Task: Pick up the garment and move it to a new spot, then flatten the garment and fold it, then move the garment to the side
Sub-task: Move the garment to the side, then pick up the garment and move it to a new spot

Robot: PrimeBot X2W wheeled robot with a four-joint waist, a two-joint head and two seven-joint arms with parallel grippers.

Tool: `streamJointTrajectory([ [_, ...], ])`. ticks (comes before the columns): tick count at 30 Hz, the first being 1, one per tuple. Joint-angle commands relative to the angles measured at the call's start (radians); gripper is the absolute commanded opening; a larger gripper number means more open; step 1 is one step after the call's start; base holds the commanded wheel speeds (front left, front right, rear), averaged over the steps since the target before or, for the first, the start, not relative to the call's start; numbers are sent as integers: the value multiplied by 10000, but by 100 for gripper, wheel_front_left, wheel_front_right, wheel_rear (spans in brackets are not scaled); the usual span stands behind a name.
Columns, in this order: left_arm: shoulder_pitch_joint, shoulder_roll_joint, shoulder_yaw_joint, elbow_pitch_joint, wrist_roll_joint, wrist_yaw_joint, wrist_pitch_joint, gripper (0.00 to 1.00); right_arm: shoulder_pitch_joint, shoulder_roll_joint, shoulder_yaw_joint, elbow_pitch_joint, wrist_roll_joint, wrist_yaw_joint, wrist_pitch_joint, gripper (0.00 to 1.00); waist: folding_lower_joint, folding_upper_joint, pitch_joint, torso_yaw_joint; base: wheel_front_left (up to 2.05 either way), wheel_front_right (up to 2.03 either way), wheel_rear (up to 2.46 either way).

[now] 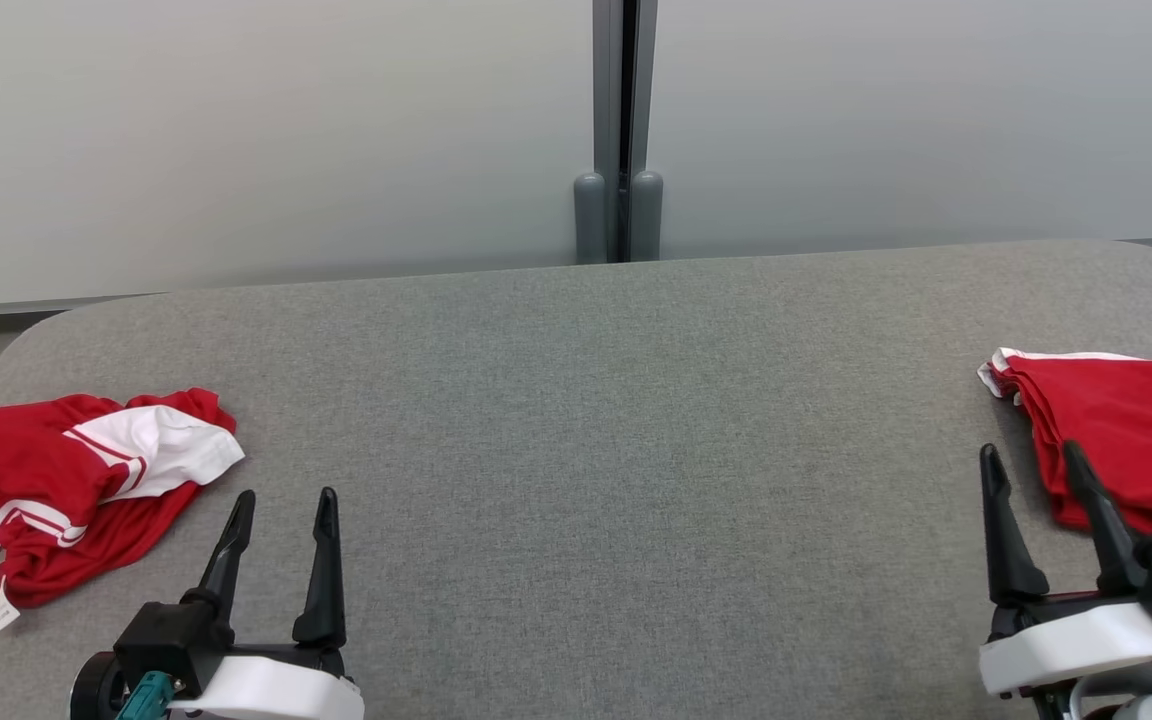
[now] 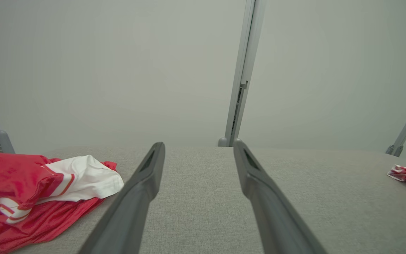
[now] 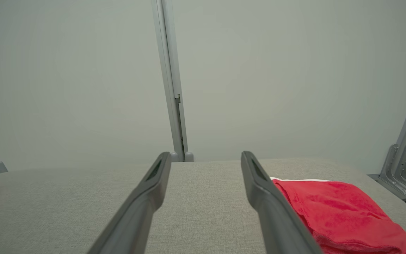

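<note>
“While the left gripper (image 1: 286,495) and the right gripper (image 1: 1031,450) hang low at the near edge of the grey fabric-covered table (image 1: 586,420), why is neither on anything?”

“It reads as a ready pose. Each has its two dark fingers spread wide with nothing between them. They point across the bare middle, which I'd guess is kept free for flattening and folding.”

“And the garment?”

“My bet is the crumpled red-and-white sports garment (image 1: 66,490) at the table's left end, near the left gripper but apart from it. It lies in a loose heap of red mesh-like cloth, with a white panel turned up on top, white stripes and a small tag at its near edge.”

“What about the red one on the right?”

“That folded red garment (image 1: 1126,440) lies in a neat stack by the right edge, with white trim at the back. One right finger crosses in front of it, and I cannot tell whether they touch. It looks set aside.”
</note>
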Motion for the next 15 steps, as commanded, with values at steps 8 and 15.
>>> streamJointTrajectory([
  [8,-41,-114,249,152,239,-71,0,100,236,66,220,-307,66,-2,-44,100,0,0,23,-59,0,0,0],
  [15,-94,-217,315,195,372,-223,0,100,218,42,327,-259,80,-2,-45,100,0,0,53,-34,0,0,0],
])
